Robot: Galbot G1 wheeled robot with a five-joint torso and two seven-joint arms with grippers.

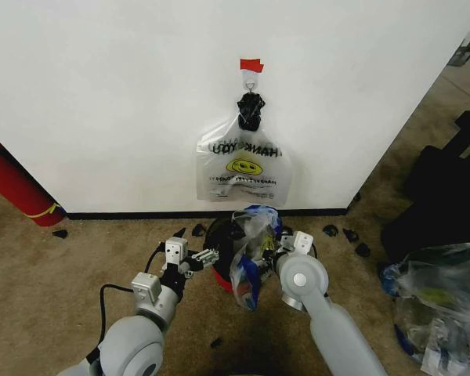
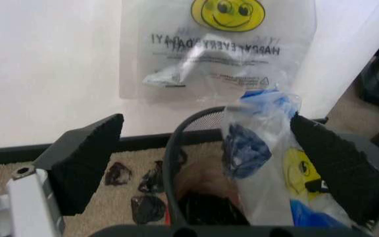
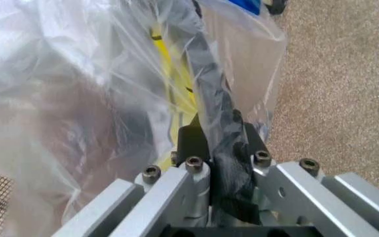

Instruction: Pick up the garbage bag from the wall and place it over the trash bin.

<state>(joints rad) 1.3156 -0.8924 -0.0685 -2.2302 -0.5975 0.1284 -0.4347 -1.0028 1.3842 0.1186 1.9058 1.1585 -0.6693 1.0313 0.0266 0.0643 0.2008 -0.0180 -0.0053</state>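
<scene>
Small black mesh bin (image 1: pixel 219 258) on the carpet (image 1: pixel 63 313) at the foot of the white wall (image 1: pixel 102 94). Draped over the bin's right side, the garbage bag (image 1: pixel 249 254): crinkly see-through plastic with blue patches and a yellow smiley, its top standing above the rim, its lower part hanging down the bin's outside. Right hand (image 1: pixel 280 244) just right of the bin, clenched on a dark twisted strip of the bag, plastic bunched between the jaws. Left hand (image 1: pixel 206 256) just left of the bin, released, black pads spread wide; from its wrist, pads straddling the bin's rim and the bag. Directly above the bin on the wall, a whitish smiley bag (image 1: pixel 243 168) hanging from a hook (image 1: pixel 251 81) under red tape (image 1: pixel 251 65). Left of the bin against the wall, a red cylinder (image 1: pixel 14 186).
</scene>
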